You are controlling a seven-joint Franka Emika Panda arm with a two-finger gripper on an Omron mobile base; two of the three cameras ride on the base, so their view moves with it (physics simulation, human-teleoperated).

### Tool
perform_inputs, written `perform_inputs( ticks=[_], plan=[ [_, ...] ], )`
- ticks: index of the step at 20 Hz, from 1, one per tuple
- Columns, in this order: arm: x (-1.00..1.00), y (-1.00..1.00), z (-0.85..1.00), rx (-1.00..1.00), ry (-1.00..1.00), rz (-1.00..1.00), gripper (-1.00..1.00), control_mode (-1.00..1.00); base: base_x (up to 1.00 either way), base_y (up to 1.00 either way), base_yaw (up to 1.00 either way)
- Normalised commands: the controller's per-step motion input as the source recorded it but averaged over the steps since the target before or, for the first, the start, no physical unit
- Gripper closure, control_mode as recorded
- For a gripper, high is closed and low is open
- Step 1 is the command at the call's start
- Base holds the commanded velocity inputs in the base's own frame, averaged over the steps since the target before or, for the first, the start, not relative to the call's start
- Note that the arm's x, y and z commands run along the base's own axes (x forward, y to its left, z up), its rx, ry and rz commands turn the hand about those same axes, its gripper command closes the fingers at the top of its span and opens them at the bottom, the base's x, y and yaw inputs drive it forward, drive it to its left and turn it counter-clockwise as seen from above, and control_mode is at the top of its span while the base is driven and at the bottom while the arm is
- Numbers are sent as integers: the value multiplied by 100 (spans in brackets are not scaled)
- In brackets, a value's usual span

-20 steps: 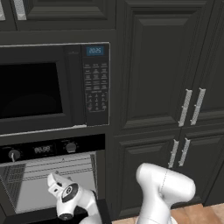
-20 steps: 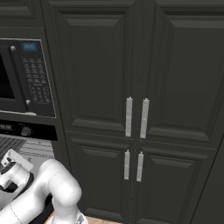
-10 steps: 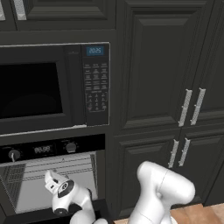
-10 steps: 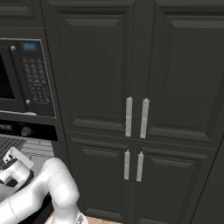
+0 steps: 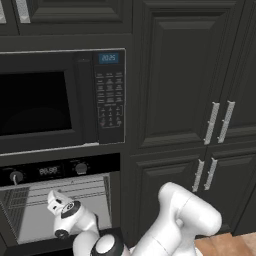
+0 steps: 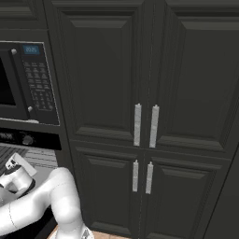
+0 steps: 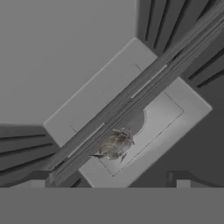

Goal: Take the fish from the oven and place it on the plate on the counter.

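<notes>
Dark cabinets point(image 5: 190, 85) fill the wall, with a black microwave point(image 5: 60, 100) set above the oven point(image 5: 60, 200), whose door is open on a light grey racked interior. The white arm point(image 5: 170, 225) reaches into that cavity (its hand is low inside, near the rack). In the hand view the fish point(image 7: 114, 145) lies on the oven's pale floor, just beside the rack bars, between the gripper point(image 7: 109, 177) fingertips point(image 7: 38, 176), which stand wide apart and hold nothing.

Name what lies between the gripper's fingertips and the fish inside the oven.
Nothing: in the hand view the open gripper faces the fish across bare oven floor.
</notes>
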Motion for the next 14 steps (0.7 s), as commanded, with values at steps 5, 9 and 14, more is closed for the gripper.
perform_inputs(
  ticks=[5, 9, 14],
  plan=[
    [33, 2, -49, 0, 0, 0, -100, -100, 0, 0, 0],
    [0, 9, -68, 0, 0, 0, -100, -100, 0, 0, 0],
    [3, 4, -87, 0, -2, 0, -100, -100, 0, 0, 0]
  ],
)
